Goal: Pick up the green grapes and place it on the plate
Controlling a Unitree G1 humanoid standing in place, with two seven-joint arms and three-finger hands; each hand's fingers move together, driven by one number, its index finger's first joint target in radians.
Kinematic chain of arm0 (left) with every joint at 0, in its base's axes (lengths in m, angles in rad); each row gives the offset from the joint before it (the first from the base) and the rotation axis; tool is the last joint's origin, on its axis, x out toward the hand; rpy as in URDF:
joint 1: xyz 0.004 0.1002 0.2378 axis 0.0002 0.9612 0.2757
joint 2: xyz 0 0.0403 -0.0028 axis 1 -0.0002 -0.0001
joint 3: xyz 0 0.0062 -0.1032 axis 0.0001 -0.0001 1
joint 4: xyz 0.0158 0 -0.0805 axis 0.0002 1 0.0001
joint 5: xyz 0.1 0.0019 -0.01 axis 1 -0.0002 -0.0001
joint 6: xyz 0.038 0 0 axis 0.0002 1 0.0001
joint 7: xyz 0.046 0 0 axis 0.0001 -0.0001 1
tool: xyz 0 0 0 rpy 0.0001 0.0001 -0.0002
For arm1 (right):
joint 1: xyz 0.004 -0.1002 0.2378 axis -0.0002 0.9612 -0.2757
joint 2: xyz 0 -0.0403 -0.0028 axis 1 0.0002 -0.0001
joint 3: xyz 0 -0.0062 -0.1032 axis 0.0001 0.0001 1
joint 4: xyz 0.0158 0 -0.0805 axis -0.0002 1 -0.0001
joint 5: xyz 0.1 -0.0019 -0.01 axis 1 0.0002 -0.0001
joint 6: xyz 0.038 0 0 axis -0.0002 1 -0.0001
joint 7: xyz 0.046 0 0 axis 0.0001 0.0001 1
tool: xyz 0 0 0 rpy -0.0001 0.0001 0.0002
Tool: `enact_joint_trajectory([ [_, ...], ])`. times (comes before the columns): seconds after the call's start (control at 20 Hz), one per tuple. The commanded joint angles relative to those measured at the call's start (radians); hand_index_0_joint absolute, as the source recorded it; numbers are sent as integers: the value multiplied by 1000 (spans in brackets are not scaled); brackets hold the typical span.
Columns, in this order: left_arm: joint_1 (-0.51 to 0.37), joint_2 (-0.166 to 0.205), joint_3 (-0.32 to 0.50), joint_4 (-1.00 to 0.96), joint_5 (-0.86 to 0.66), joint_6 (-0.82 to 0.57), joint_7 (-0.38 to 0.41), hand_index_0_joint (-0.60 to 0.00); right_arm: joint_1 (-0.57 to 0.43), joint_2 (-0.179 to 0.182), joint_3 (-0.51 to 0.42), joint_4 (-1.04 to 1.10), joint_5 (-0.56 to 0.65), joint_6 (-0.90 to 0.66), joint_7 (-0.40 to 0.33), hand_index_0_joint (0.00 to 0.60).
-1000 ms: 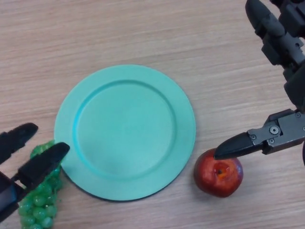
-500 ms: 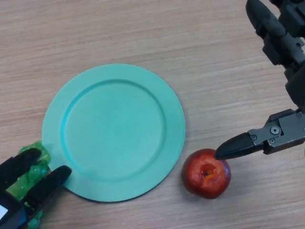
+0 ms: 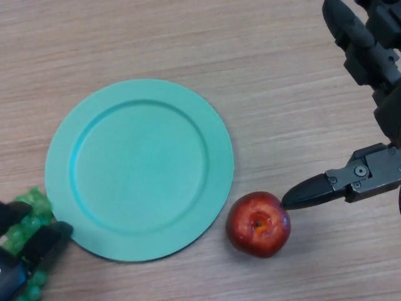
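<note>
Bottom left: green grapes (image 3: pixel 28 210), knobbly cluster; left hand (image 3: pixel 25 251) gripping

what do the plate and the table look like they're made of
The plate looks like matte plastic or melamine: an even turquoise colour, a smooth moulded rim, hardly any glare. Glazed ceramic can't be ruled out. The table looks like light wood or a wood-grain laminate: fine parallel streaks run across it, and the surface is flat and dull, which leans towards laminate.
</note>
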Motion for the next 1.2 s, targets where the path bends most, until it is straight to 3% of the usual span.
enact_joint_trajectory([
  [0.05,19,66,32,3,-37,32,6,-600,-23,-19,-37,-51,23,-117,-37,0],
  [0.2,25,81,25,-19,-76,8,50,-600,-14,-48,-30,-51,59,-136,-71,0],
  [0.45,16,102,151,-96,-270,-68,-85,-600,-9,-85,-20,-51,110,-151,-115,0],
  [0.55,-9,119,220,-127,-438,-113,-190,-600,-12,-96,-19,-51,122,-155,-127,0],
  [0.6,-21,125,247,-147,-678,-108,-352,-600,-13,-100,-15,-51,125,-155,-132,0],
  [0.7,-68,123,296,-210,-917,-69,-537,-600,-19,-105,-11,-51,128,-151,-137,0],
  [0.75,-85,123,307,-233,-984,-49,-586,-600,-19,-105,-10,-51,127,-151,-137,0],
  [0.8,-117,137,328,-285,-1131,13,-687,-600,-17,-102,-8,-51,124,-153,-137,0],
  [0.95,-213,173,376,-373,-1301,158,-785,-600,-21,-100,0,-51,118,-154,-134,0],
  [1.0,-235,183,370,-449,-1382,297,-830,-600,-25,-100,1,-51,118,-149,-134,0],
  [1.15,-308,181,312,-599,-1456,583,-802,-600,-31,-99,7,-51,110,-151,-134,0],
  [1.2,-325,164,234,-643,-1413,633,-776,-600,-33,-96,9,-51,107,-153,-131,0],
])
